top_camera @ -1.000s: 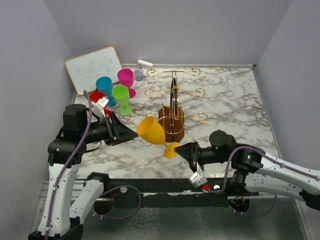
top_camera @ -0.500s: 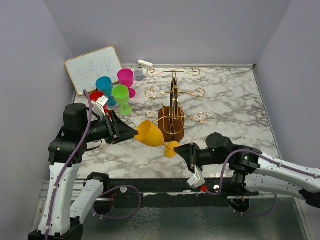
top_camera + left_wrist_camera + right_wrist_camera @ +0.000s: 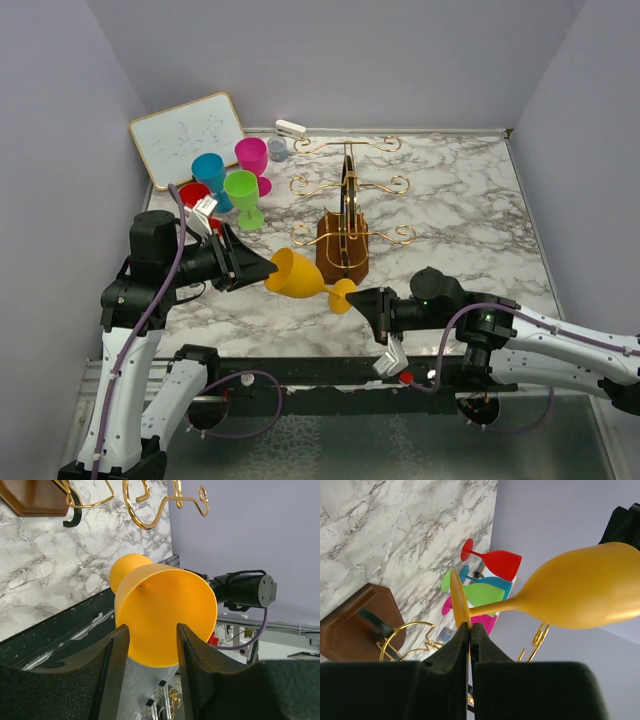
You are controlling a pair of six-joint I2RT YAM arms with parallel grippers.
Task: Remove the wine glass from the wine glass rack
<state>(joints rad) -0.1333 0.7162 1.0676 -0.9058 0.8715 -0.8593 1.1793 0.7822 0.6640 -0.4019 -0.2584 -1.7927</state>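
- Plastic by the look of it: the orange wine glass [image 3: 295,275] is opaque and matte, so I judge it light, stiff and not prone to shatter, though smooth enough to slip.
- It hangs on its side in the air at about 8 o'clock from the wine glass rack [image 3: 346,195], clear of the gold scroll arms and above the marble surface [image 3: 450,220].
- The right claw [image 3: 354,298] is closed on the thin edge of the foot disc [image 3: 458,600], its fingers pinched flat on both faces. This is a narrow hold, and the bowl's weight out at 9 o'clock could lever the glass round.
- The left claw [image 3: 264,268] stands open at the bowl's mouth, with fingers [image 3: 116,670] spread on either side of the lower rim. I cannot tell whether they touch it.
- The bowl wall or the stem would make a surer place to grip than the foot edge.
- Other glasses [image 3: 242,188] stand grouped at 10 o'clock from the rack.
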